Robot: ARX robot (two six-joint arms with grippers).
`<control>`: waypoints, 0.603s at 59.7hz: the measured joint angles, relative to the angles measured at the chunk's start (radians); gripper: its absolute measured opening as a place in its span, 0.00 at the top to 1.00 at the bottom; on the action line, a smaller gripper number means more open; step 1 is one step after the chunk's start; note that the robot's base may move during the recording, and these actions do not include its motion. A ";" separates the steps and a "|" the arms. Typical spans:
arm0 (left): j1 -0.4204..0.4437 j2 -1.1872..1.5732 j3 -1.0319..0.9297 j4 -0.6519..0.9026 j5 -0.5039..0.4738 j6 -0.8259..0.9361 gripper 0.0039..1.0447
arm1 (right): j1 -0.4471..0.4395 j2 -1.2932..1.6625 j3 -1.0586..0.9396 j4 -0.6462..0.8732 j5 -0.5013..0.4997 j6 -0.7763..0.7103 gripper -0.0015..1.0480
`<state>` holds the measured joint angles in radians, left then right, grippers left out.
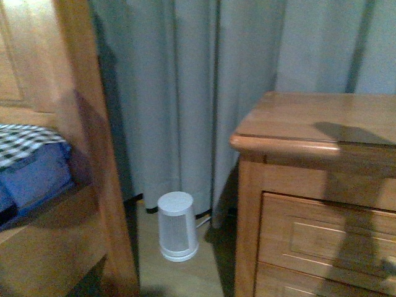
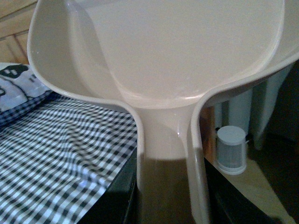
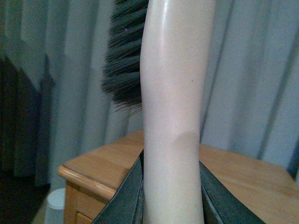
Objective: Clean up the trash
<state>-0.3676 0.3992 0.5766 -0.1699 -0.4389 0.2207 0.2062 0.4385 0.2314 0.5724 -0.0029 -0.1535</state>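
**A:** Which step would you say is in hand?

**B:** I judge it to be tools up, sweeping not yet begun. The left pincer (image 2: pixel 168 207) is closed on the handle of a cream dustpan (image 2: pixel 177 60). The dark fingers sit tight on either side of the handle, and the pan is empty. The right pincer (image 3: pixel 173 196) is clamped on the pale handle of a brush (image 3: pixel 173 102), which stands upright with its dark bristles (image 3: pixel 124 60) at the top.

**A:** Where are the tools, and where is the trash?

**B:** The dustpan hangs over the bed's checked cover (image 2: pixel 60 158). The brush is raised in front of the grey curtain (image 1: pixel 216 93), with the wooden nightstand (image 1: pixel 322 124) behind it. No trash shows in any view. The floor (image 1: pixel 179 275) between the bed frame and the nightstand holds only a white cylindrical canister (image 1: pixel 177 226), and I cannot tell whether that is a bin.

**A:** What does the next move call for?

**B:** Probably finding the litter first. Then the dustpan's lip has to go flat against that surface and the brush has to tip over so its bristles point down. The gap beside the nightstand looks tight for both arms.

**A:** How do the tools look?

**B:** Both are smooth, glossy plastic. The handles could twist in the grip once the bristles start to drag.
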 joint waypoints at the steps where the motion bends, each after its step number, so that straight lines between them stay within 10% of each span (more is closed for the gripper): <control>1: 0.000 0.000 0.000 0.000 -0.001 0.000 0.74 | 0.000 0.000 0.000 0.000 0.000 0.000 0.81; 36: 0.000 -0.001 0.000 0.000 -0.003 0.000 0.74 | 0.000 0.000 -0.001 0.000 -0.002 0.000 0.81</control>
<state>-0.3676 0.3985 0.5762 -0.1703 -0.4423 0.2203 0.2062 0.4389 0.2302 0.5724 -0.0044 -0.1535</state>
